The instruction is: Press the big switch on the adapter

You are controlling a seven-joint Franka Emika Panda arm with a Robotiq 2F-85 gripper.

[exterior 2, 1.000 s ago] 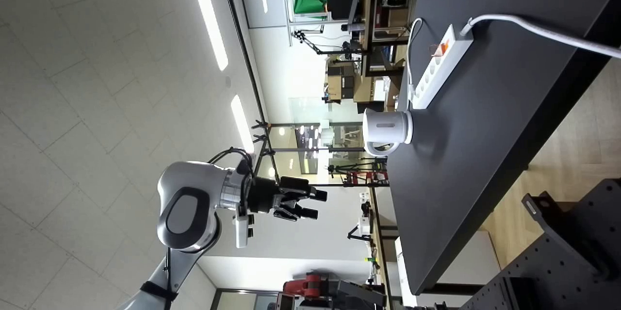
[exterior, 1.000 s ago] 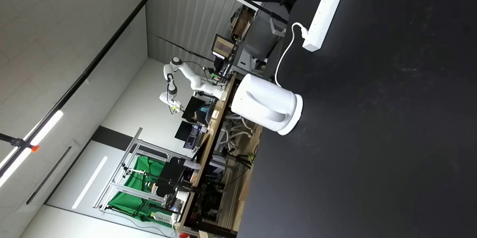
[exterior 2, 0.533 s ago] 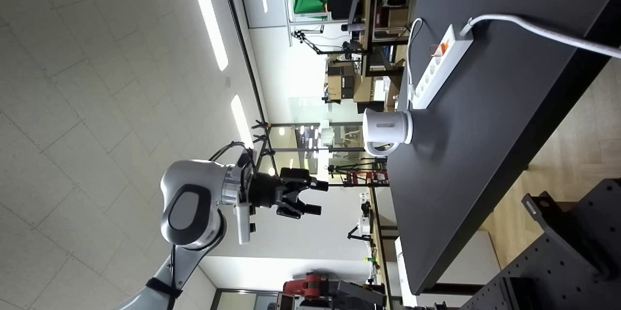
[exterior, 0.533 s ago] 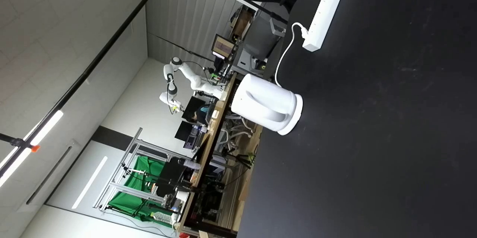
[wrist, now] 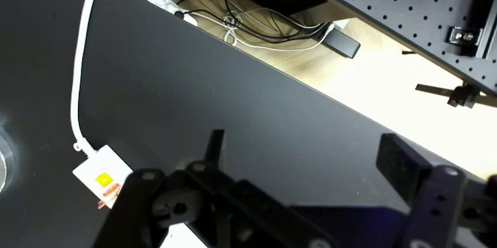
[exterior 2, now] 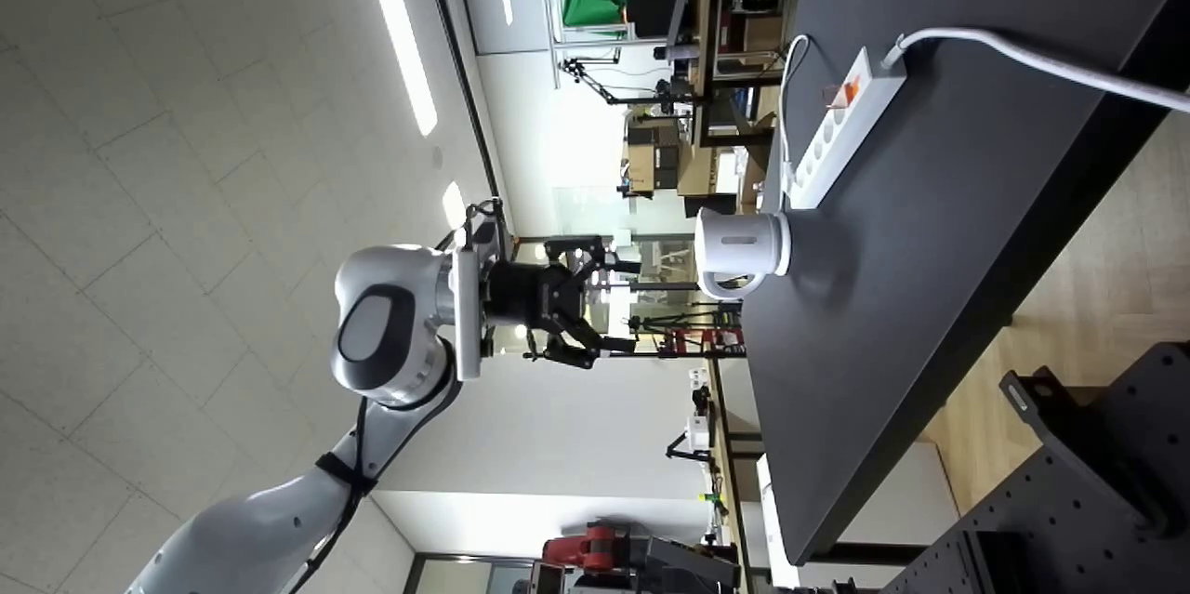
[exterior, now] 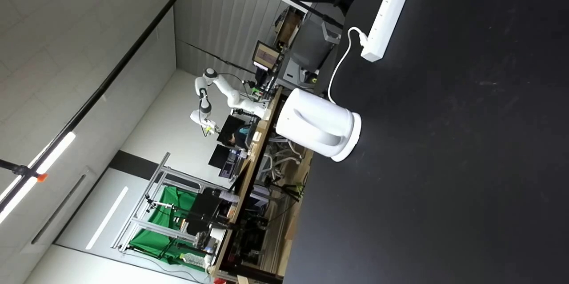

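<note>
The adapter is a long white power strip [exterior 2: 851, 146] lying on the dark table; it also shows in an exterior view [exterior: 387, 19], cut by the top edge, and in the wrist view [wrist: 93, 170], partly behind a finger. The big switch [exterior 2: 850, 92] is orange, near the strip's thick-cable end. In the wrist view that end bears a yellow square [wrist: 104, 179] with orange-red pieces [wrist: 112, 189] beside it; I cannot tell which is the switch. My gripper [exterior 2: 621, 307] is open and empty, high above the table and apart from the strip. Its spread fingers show in the wrist view [wrist: 306, 151].
A white kettle [exterior: 311, 119] stands by the strip's far end, also seen in an exterior view [exterior 2: 736, 245]. A thick white cable [exterior 2: 1032, 59] runs over the table edge. A clear round object [wrist: 6, 158] is at the wrist view's left edge. A perforated plate [wrist: 404, 11] lies beyond the table.
In an exterior view the arm and gripper have moved up in the picture, towards the kettle's level. The wrist has turned, and the fingers now look wider apart. The strip and kettle have not moved.
</note>
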